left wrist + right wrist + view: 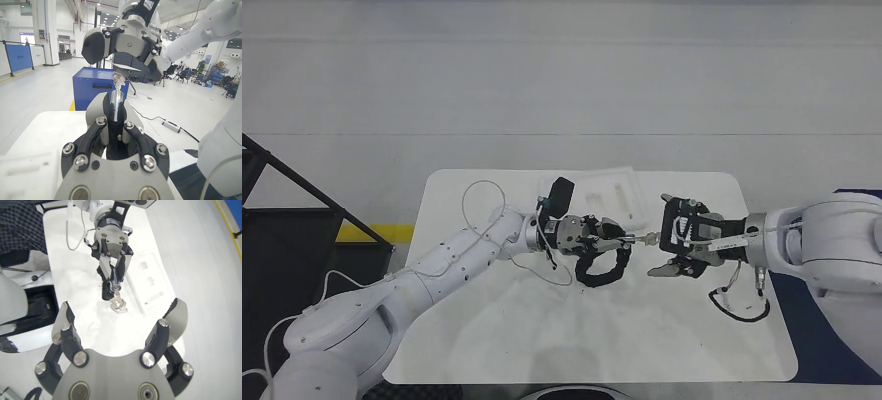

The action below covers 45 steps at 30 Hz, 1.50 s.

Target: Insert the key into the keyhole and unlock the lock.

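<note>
My left gripper is shut on the lock, a chrome cylinder with a black cable loop hanging under it, held above the middle of the table. A silver key sticks out of the keyhole, its head pointing at the other arm. Facing it, my right gripper stands open; its fingers are still short of the key's head.
A white foam tray with cut-out pockets lies at the back of the white table. A thin black cord loop hangs under the right forearm. A blue cabinet stands beyond the table.
</note>
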Each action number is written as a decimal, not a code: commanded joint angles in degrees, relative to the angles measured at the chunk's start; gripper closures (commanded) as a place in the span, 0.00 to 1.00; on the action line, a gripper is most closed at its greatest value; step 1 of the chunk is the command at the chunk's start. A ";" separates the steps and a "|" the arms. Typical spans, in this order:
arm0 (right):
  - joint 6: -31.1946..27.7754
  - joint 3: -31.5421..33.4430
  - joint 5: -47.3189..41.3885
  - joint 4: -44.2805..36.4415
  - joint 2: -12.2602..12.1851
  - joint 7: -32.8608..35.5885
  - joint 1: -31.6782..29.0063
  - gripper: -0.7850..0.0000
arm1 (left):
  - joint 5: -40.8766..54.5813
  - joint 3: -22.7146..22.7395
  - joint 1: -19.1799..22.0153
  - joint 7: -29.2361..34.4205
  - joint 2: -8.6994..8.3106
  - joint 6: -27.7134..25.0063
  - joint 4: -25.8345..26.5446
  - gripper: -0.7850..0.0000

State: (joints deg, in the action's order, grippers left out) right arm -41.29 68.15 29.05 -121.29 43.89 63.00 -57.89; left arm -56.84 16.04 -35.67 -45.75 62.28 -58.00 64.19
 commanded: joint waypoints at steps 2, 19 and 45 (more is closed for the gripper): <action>-5.81 -0.81 8.77 0.60 -0.65 -5.82 0.25 0.00 | 0.66 -0.67 0.48 -0.26 -0.06 0.00 -0.75 1.00; -12.94 1.73 25.21 -1.45 -1.36 -21.56 -6.46 0.57 | 3.17 -3.37 2.10 0.06 0.09 0.00 -1.28 1.00; -8.71 2.55 24.98 -2.79 -1.38 -27.51 -9.12 1.00 | 4.89 -5.35 2.59 -0.53 -0.55 0.00 0.79 1.00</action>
State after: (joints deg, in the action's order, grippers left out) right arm -50.27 70.68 54.97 -124.44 42.50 35.92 -66.84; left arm -51.95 10.67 -33.08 -46.28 61.77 -58.00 64.91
